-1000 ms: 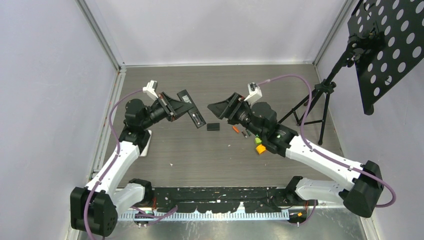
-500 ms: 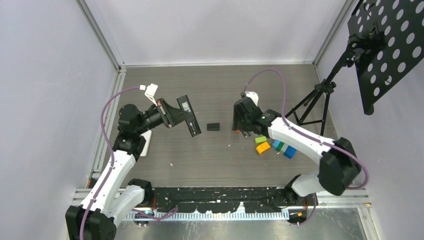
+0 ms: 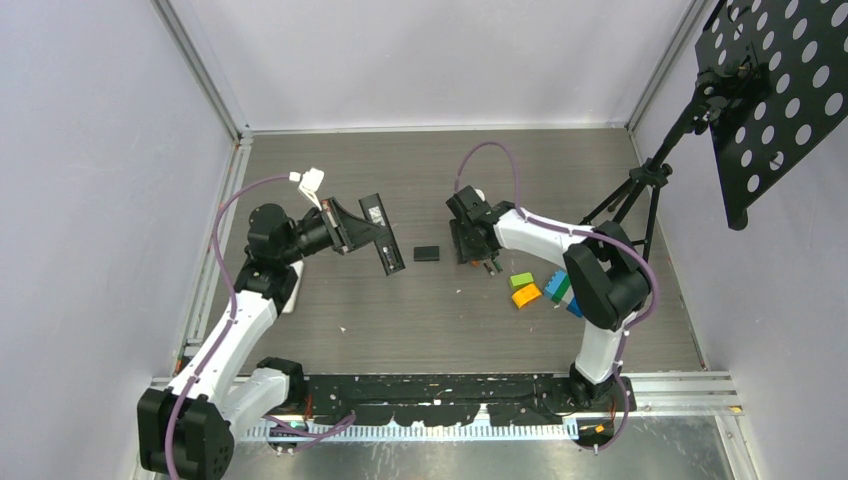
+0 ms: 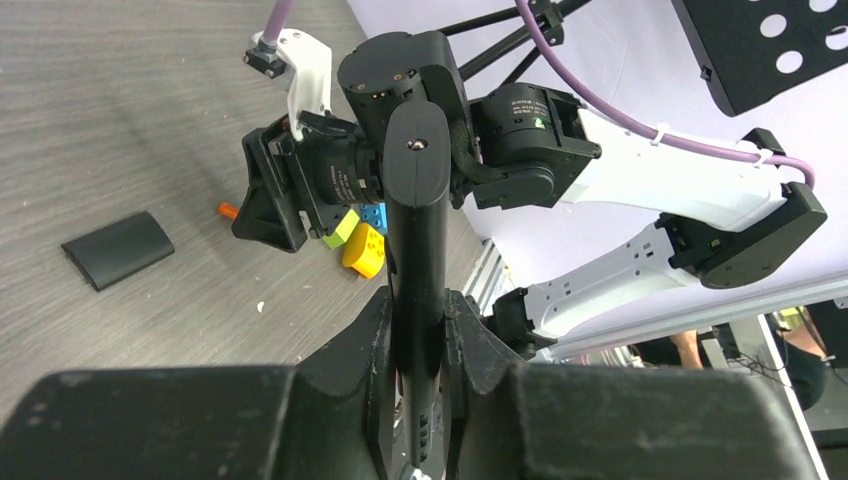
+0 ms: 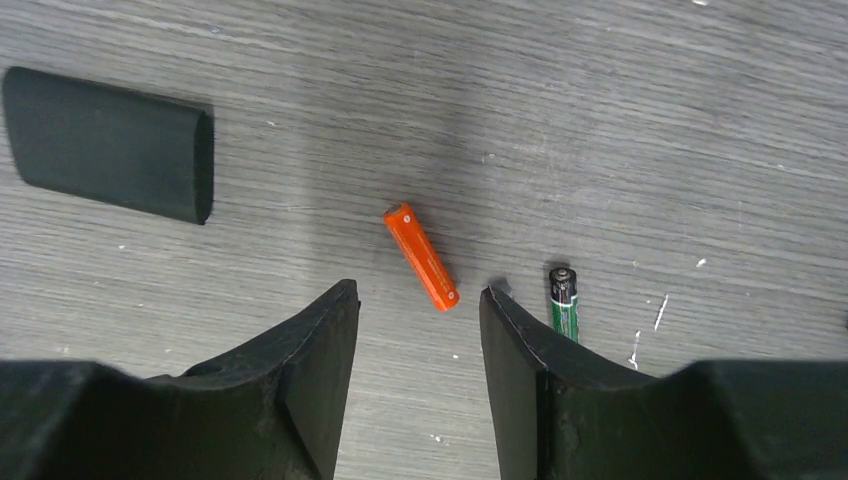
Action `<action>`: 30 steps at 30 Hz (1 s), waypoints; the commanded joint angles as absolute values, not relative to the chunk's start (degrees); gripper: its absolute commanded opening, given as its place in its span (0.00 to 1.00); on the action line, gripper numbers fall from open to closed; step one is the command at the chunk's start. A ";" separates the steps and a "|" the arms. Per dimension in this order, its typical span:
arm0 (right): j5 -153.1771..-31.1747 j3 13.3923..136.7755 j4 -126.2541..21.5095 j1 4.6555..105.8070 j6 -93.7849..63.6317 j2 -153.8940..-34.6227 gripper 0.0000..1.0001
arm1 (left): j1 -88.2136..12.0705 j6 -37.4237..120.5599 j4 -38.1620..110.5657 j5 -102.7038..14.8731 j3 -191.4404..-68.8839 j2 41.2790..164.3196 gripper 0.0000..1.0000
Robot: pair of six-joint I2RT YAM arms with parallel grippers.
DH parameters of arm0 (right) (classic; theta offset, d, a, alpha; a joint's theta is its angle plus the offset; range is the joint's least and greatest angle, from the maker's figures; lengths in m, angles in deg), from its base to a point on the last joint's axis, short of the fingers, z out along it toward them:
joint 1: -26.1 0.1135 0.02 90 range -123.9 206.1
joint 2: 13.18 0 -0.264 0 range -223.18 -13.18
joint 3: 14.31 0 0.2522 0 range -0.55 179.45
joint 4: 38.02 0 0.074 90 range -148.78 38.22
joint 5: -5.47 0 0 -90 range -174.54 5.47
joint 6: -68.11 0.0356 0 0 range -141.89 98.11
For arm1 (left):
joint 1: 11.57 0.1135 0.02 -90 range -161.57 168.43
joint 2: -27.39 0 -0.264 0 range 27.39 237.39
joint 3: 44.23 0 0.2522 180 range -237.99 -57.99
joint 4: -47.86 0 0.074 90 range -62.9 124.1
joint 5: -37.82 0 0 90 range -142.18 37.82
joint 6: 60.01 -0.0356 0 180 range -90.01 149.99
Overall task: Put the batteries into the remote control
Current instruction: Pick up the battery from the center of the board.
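My left gripper point(image 3: 352, 228) is shut on the black remote control point(image 3: 383, 238) and holds it edge-on above the table; in the left wrist view the remote point(image 4: 418, 215) sticks out from between the closed fingers of the gripper point(image 4: 418, 305). My right gripper point(image 3: 473, 247) points down, open and empty. In the right wrist view an orange battery point(image 5: 422, 256) lies just ahead of the open gripper point(image 5: 418, 300), and a green-black battery point(image 5: 564, 300) lies beside the right finger. The orange battery's tip also shows in the left wrist view point(image 4: 228, 210).
A black battery cover point(image 3: 427, 254) lies between the arms; it also shows in the right wrist view point(image 5: 108, 143). Green point(image 3: 521, 281), orange point(image 3: 526, 296) and blue point(image 3: 557, 288) blocks lie right of the batteries. A tripod point(image 3: 628, 200) with a perforated panel point(image 3: 780, 90) stands at the back right.
My right arm swung from facing sideways to pointing straight down over the batteries, uncovering the blocks. My left arm shifted and turned the remote slightly, still holding it.
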State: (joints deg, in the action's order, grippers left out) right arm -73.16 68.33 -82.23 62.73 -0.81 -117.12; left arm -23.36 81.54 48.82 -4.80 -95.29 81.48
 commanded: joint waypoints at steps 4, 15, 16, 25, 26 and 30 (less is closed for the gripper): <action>-74.70 71.69 -81.68 61.34 -3.33 -120.30 0.45 | -23.45 83.38 53.81 -4.61 -95.40 82.08 0.00; -74.10 74.15 -85.71 61.15 -2.34 -123.41 0.06 | -23.45 82.96 50.74 -7.45 -95.26 81.18 0.00; -72.41 74.05 -85.92 61.25 -1.96 -122.82 0.04 | -23.44 83.17 50.19 -8.42 -95.27 81.22 0.00; -67.81 73.10 -85.31 66.48 0.54 -108.92 0.02 | -24.18 89.69 54.66 -10.30 -93.00 89.92 0.00; -68.18 73.17 -85.38 67.55 1.20 -107.19 0.02 | -24.41 90.48 55.86 -10.26 -92.45 90.83 0.00; -74.08 73.43 -85.12 69.99 4.07 -101.34 0.03 | -25.38 93.25 60.48 -10.62 -90.19 93.85 0.00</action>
